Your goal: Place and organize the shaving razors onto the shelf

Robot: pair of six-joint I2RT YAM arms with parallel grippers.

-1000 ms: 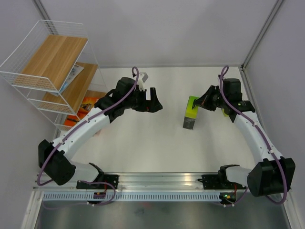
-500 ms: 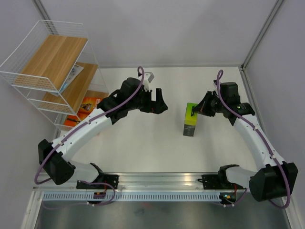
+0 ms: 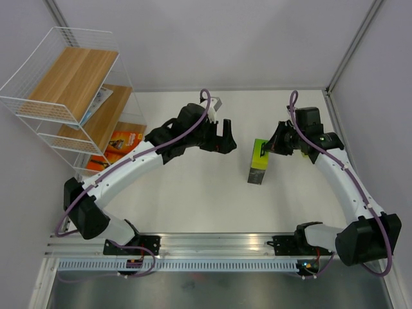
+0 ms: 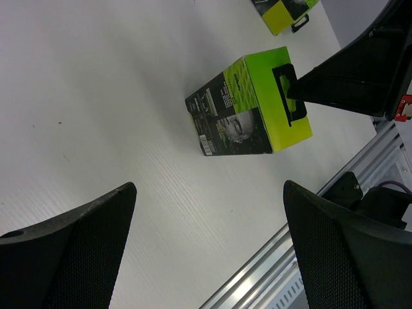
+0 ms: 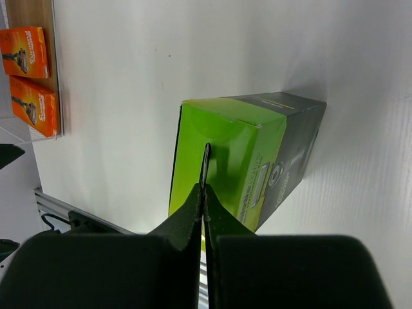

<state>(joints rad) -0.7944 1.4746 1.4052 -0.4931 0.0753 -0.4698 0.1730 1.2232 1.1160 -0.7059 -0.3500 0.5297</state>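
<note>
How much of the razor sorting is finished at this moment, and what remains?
Done: two orange boxes sit on the lowest board of the shelf, the white-blue pack on the middle one. In hand: the right gripper is shut on the hang tab of one black-lime box; the left gripper is open, empty. Left: that box and a second black-lime box.

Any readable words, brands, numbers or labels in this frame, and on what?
No text can be read anywhere.
Black box with lime-green top: print on its side panel, too small and blurred.
Two orange boxes on the shelf: print too small.
White-blue pack on the shelf: blurred.
</note>
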